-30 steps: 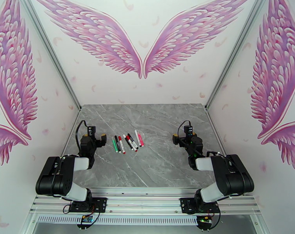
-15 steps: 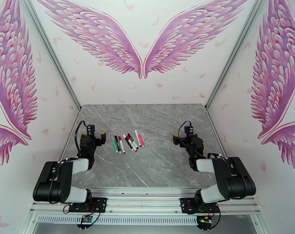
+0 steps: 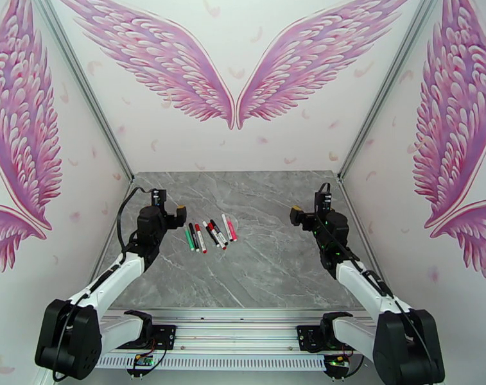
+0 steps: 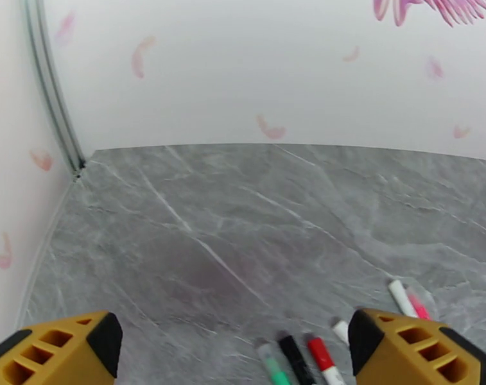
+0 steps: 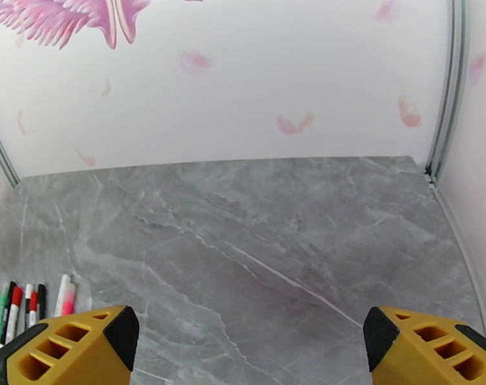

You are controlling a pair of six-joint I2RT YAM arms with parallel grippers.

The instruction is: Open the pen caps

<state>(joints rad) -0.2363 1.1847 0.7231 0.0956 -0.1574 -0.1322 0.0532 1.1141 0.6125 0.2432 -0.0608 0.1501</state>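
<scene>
Several slim pens lie side by side left of the table's middle, white barrels with green, black, red and pink parts. No loose pen caps show; the coloured ends look closed, though they are too small to be sure. My left gripper hangs open just left of the row, nothing between its yellow fingers. The left wrist view has the pens low between the fingertips and by the right one. My right gripper stands open at the right, well apart from the pens.
The grey marble table is walled by white panels with pink wings on the left, back and right. Metal corner posts rise at the back corners. A rail with both arm bases runs along the near edge.
Both arms have stretched out from folded poses. The left gripper moved away from its base and right, closer to the pens. The right gripper moved further out over the table.
</scene>
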